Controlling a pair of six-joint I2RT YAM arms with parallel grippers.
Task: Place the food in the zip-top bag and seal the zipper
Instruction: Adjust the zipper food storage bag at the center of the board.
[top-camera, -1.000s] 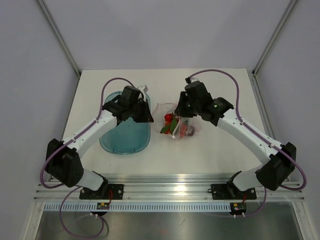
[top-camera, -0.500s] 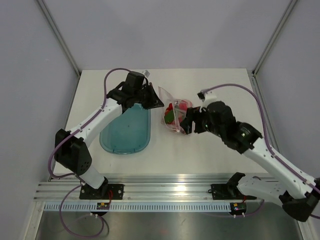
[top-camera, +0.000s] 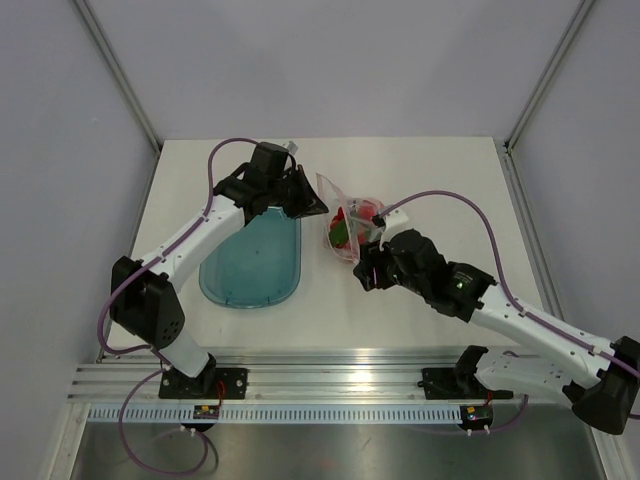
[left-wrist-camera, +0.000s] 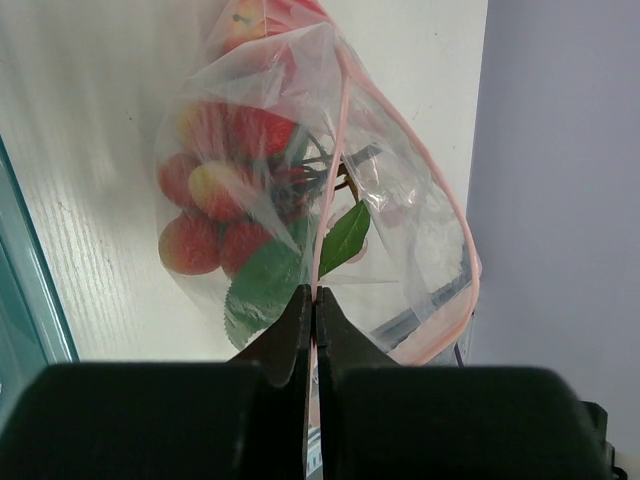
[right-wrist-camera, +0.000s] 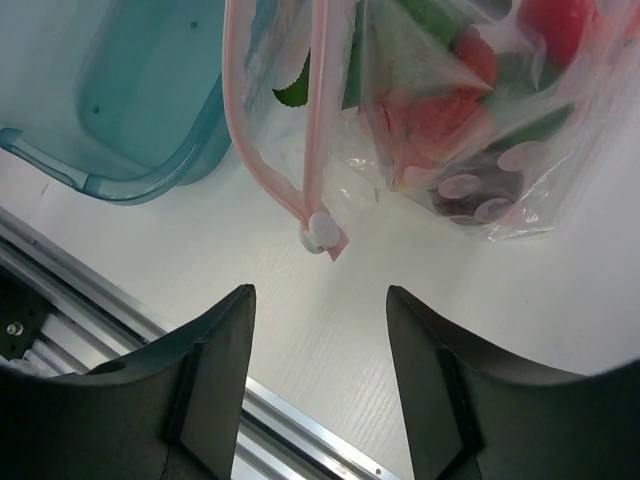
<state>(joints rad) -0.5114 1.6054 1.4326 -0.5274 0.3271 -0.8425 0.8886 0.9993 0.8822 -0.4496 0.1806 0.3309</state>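
The clear zip-top bag (top-camera: 345, 218) stands in the middle of the table with the food (top-camera: 342, 228) inside: red, yellow and green toy fruits (left-wrist-camera: 232, 200). My left gripper (left-wrist-camera: 315, 292) is shut on the pinkish-red zipper (left-wrist-camera: 340, 140) at the bag's mouth and holds it up. The mouth gapes open beyond the pinch. My right gripper (right-wrist-camera: 320, 295) is open and empty, just short of the zipper's white slider (right-wrist-camera: 320, 232) at the near end of the strip. In the top view the right gripper (top-camera: 364, 268) sits just below the bag.
The teal translucent oval tray (top-camera: 252, 270) lies left of the bag, under the left arm; its rim shows in the right wrist view (right-wrist-camera: 120, 170). The aluminium rail (top-camera: 340, 372) runs along the table's near edge.
The left gripper has lifted the bag's mouth up and to the right. The right arm has swung back from the bag's right side toward the near edge and now sits below the bag.
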